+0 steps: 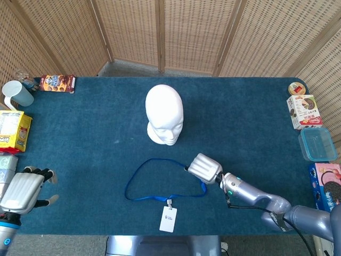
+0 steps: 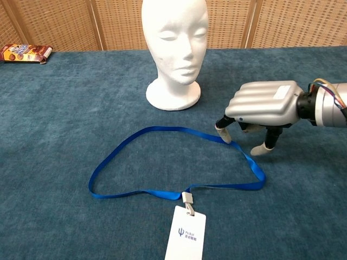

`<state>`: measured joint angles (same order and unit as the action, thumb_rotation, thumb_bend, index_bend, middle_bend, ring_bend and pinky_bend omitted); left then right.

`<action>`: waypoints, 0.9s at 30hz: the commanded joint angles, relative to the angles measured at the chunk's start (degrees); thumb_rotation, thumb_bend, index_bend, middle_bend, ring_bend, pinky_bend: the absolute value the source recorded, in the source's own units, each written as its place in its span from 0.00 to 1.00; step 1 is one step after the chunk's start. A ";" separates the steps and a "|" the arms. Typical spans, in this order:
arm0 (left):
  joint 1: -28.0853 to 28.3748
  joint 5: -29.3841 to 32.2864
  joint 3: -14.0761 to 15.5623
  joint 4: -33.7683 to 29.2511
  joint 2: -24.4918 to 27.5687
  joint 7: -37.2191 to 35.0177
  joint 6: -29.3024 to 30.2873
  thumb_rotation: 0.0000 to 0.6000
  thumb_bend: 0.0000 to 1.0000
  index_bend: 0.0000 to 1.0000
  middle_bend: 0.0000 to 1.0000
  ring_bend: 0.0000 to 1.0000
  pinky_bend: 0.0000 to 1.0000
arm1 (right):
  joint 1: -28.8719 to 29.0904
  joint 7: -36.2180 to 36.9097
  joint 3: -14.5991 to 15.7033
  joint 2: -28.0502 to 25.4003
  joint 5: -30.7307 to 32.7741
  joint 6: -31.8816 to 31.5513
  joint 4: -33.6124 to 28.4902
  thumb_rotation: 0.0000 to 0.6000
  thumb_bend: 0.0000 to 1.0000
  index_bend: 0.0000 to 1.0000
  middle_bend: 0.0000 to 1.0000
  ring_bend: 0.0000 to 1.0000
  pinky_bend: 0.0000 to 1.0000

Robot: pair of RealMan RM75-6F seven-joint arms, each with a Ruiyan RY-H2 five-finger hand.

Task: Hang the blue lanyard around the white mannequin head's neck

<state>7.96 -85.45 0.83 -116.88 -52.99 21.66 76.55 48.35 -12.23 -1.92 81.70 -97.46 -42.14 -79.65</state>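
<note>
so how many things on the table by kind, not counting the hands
mannequin head: 1
lanyard: 1
mug: 1
snack packs: 4
clear tub: 1
round tin: 1
tissue pack: 1
clear glass: 1
total: 11

Blue-carpeted table (image 1: 96,138) and what lies on it
White mannequin head (image 1: 164,113) upright at centre, blue lanyard (image 1: 160,181) looped flat before it with its card (image 1: 168,218); snack packs (image 1: 57,83), cup (image 1: 17,94), boxes (image 1: 305,112) line the side edges
</note>
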 commanded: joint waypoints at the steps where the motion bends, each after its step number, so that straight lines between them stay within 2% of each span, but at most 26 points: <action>1: -0.06 0.15 0.04 0.09 0.06 -0.16 0.13 0.93 0.13 0.50 0.52 0.50 0.33 | 0.57 -1.02 0.48 -0.04 0.51 0.87 0.15 1.00 0.27 0.41 0.99 1.00 1.00; 27: 0.52 0.42 0.44 0.49 -0.42 -0.97 -0.28 0.93 0.13 0.50 0.52 0.50 0.33 | 1.06 -7.85 2.93 -1.16 5.19 3.19 -0.62 1.00 0.27 0.45 0.98 1.00 1.00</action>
<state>8.48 -85.05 1.26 -116.41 -53.41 20.68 76.29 49.52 -19.70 0.86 80.70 -92.45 -38.82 -80.10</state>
